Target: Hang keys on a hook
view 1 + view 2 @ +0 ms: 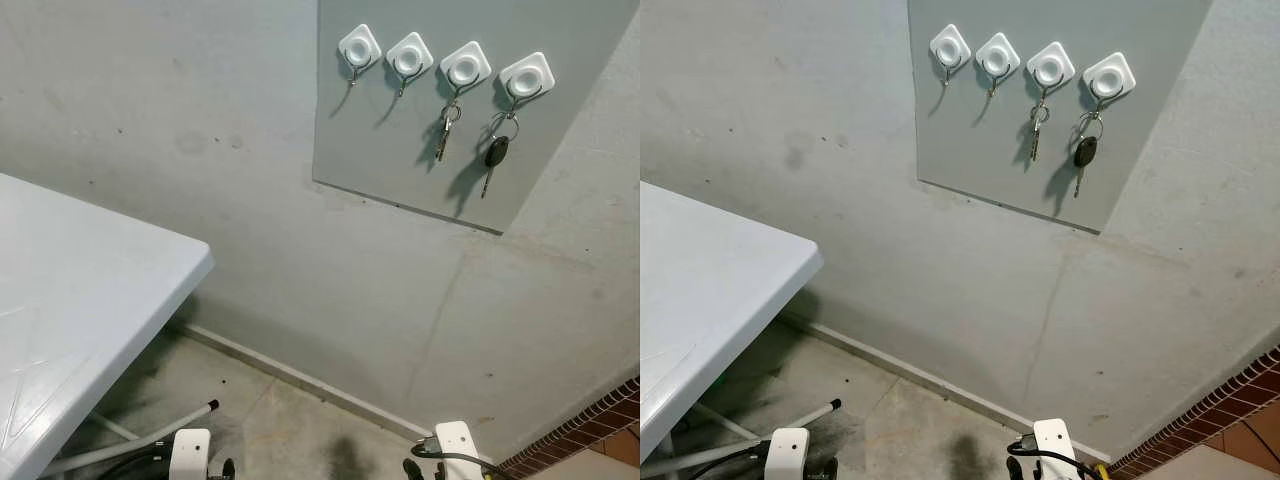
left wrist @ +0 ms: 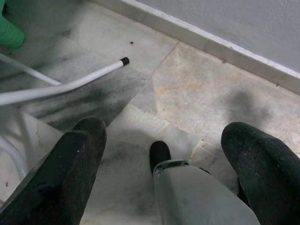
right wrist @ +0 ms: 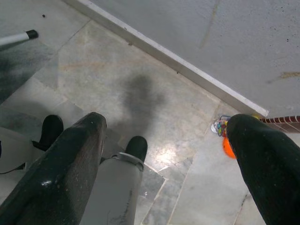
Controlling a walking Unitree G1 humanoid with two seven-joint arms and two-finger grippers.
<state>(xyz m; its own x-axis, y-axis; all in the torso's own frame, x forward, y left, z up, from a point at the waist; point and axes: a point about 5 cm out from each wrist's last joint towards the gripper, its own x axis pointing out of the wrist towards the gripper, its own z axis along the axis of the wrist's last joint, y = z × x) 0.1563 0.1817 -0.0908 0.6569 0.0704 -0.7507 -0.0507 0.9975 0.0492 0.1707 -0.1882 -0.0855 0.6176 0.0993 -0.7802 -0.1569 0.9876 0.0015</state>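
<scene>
With both the left gripper (image 2: 164,140) and right gripper (image 3: 166,140) spread empty well above the floor, we judged only the keys (image 1: 446,127) slipping off their hook (image 1: 464,68) a risk

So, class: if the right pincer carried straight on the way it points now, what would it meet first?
Most likely the marble floor: the open right pincer hangs pointing down at bare tiles near the wall's skirting, with nothing between its fingers. Depth is unclear.

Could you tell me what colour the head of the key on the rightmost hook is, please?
Black; the key shows best in the left eye view, hanging from the rightmost hook.
</scene>
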